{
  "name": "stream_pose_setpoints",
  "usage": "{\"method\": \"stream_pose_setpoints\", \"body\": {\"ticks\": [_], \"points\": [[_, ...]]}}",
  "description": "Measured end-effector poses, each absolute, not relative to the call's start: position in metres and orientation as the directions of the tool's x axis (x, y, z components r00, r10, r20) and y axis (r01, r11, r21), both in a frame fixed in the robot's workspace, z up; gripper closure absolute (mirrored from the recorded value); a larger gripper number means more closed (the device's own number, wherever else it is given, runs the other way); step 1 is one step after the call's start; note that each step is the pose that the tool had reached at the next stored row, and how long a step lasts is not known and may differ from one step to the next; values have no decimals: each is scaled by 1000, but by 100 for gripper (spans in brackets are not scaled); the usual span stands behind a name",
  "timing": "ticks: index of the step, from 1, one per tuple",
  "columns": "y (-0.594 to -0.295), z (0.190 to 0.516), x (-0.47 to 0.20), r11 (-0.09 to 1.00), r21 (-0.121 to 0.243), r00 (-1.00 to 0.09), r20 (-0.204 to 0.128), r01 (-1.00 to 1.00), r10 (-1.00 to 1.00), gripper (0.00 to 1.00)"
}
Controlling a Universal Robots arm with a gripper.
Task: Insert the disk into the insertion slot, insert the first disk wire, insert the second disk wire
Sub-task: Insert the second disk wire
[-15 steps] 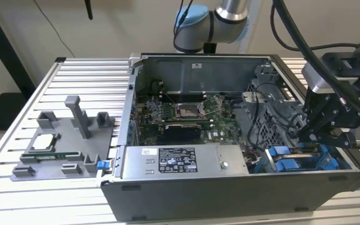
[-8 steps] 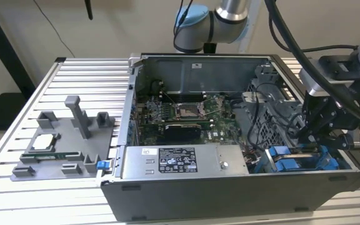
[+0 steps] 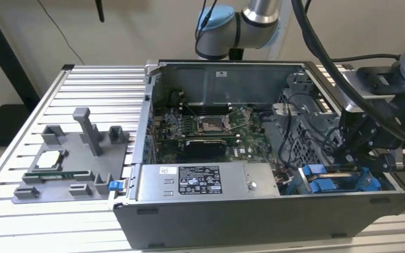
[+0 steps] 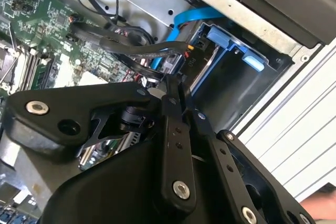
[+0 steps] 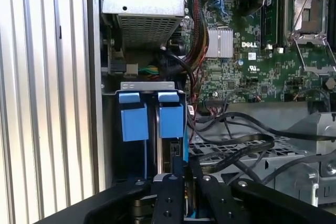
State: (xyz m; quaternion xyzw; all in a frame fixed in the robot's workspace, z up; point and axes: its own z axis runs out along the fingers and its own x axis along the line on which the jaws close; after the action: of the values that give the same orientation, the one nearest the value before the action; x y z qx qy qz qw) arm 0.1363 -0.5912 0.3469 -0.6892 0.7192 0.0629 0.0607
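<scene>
- Exterior view: the open computer case (image 3: 259,211) lies on a ribbed aluminium table (image 3: 90,84). The gripper (image 3: 360,158) hangs over the drive cage at the case's corner nearest the camera, on the exterior view's right. The disk (image 3: 333,169) sits there in its bright blue carrier frame, inside the insertion slot (image 3: 329,182), its long axis running roughly along the case's front edge. A grey power-supply box (image 3: 202,182) with a black sticker lies just beside the cage.
- Second wrist view: the black gripper (image 4: 176,85) has its slim fingers (image 4: 170,129) drawn close together at the tips, beside a light blue flat cable (image 4: 197,15) and black wires (image 4: 121,45); what they pinch cannot be told. The blue-fitted slot (image 4: 236,51) opens beyond.
- First wrist view: two blue plastic tabs (image 5: 152,116) stand side by side in the dark metal slot (image 5: 126,150), under the perforated power-supply box (image 5: 142,3). The green motherboard (image 5: 252,61) lies beside.
</scene>
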Motion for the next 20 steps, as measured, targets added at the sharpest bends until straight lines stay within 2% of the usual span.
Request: {"method": "stream_pose_setpoints", "body": {"ticks": [20], "points": [[-593, 334, 137, 42, -3, -41, -174, -999, -984, 100]]}}
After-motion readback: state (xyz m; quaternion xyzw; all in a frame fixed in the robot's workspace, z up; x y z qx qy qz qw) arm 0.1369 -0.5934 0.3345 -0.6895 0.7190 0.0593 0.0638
